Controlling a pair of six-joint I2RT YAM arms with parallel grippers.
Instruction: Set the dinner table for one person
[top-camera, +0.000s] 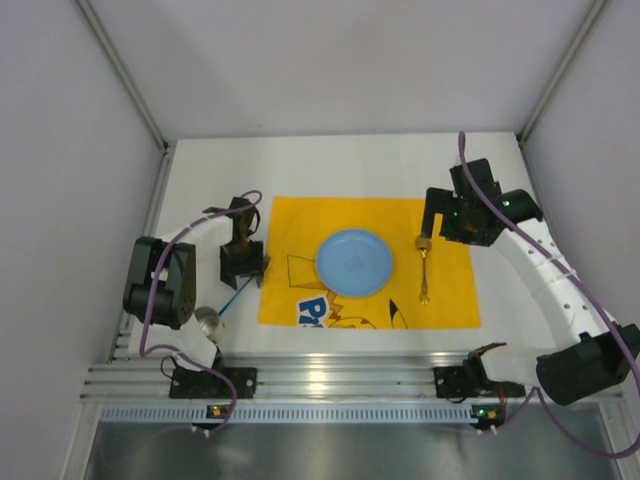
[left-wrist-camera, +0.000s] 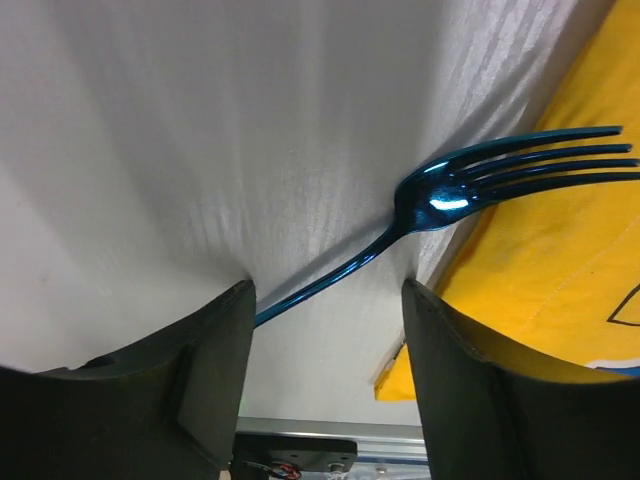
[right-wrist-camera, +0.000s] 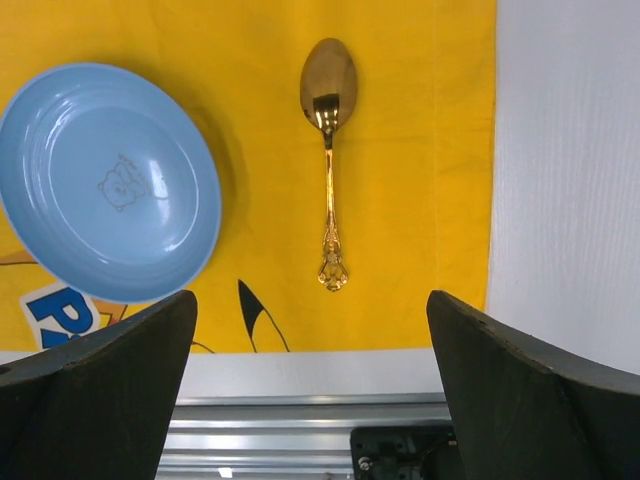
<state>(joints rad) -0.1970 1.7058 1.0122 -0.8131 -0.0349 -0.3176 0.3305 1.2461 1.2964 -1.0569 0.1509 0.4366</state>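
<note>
The white dinner table (top-camera: 300, 165) carries a yellow cartoon placemat (top-camera: 300, 225). A light blue plate (top-camera: 355, 262) sits at the mat's middle and also shows in the right wrist view (right-wrist-camera: 105, 180). A gold spoon (top-camera: 424, 275) lies on the mat right of the plate, bowl away from the rail (right-wrist-camera: 328, 150). A shiny blue fork (left-wrist-camera: 440, 195) lies on the table at the mat's left edge (top-camera: 235, 295), tines over the cloth. My left gripper (top-camera: 243, 265) is open low over the fork's handle (left-wrist-camera: 325, 380). My right gripper (top-camera: 430, 232) is open and empty above the spoon (right-wrist-camera: 315, 400).
A small silvery round object (top-camera: 208, 320) stands near the left arm's base. A ridged aluminium rail (top-camera: 320, 380) runs along the near edge. Grey wall panels (top-camera: 60, 200) close in the left, right and far sides.
</note>
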